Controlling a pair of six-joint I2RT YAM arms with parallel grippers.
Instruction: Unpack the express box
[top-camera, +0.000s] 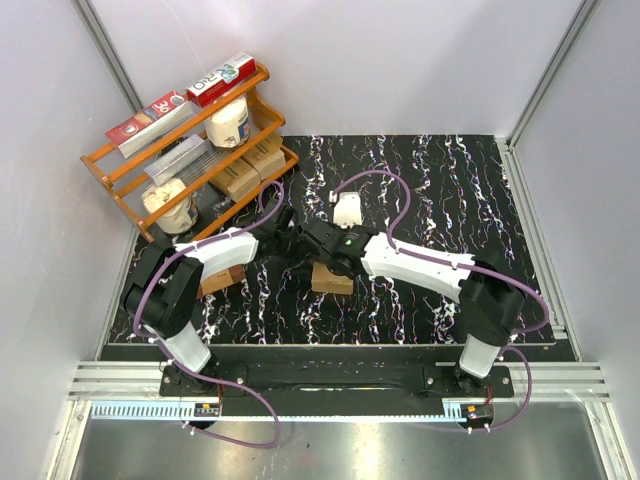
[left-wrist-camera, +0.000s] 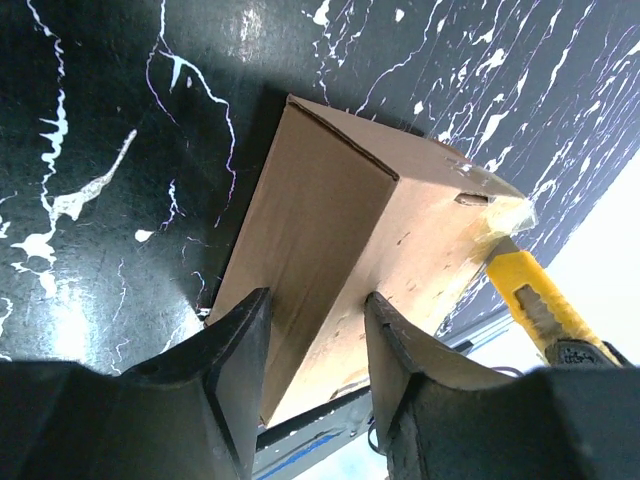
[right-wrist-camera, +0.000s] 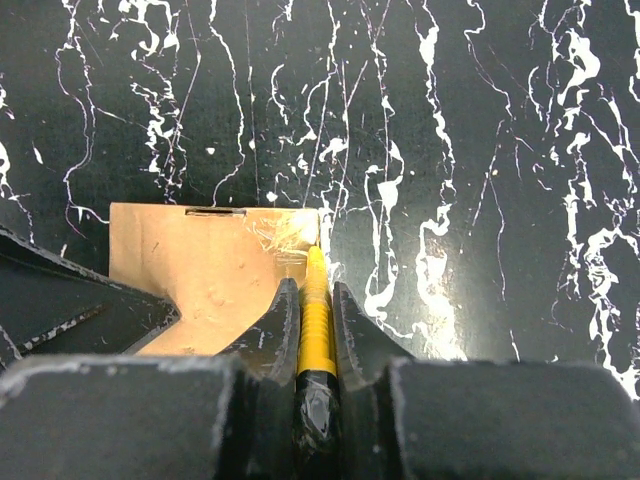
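Right gripper (right-wrist-camera: 315, 310) clamped on yellow knife (right-wrist-camera: 316, 300) at express box (left-wrist-camera: 370, 250) corner, left gripper (left-wrist-camera: 315, 330) fingers straddling box edge, wooden rack (top-camera: 190, 150) behind

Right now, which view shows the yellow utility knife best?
The right wrist view: the yellow utility knife sits clamped between the right jaws, its tip at the express box edge. The left wrist view catches it beside the box; the overhead view hides it.
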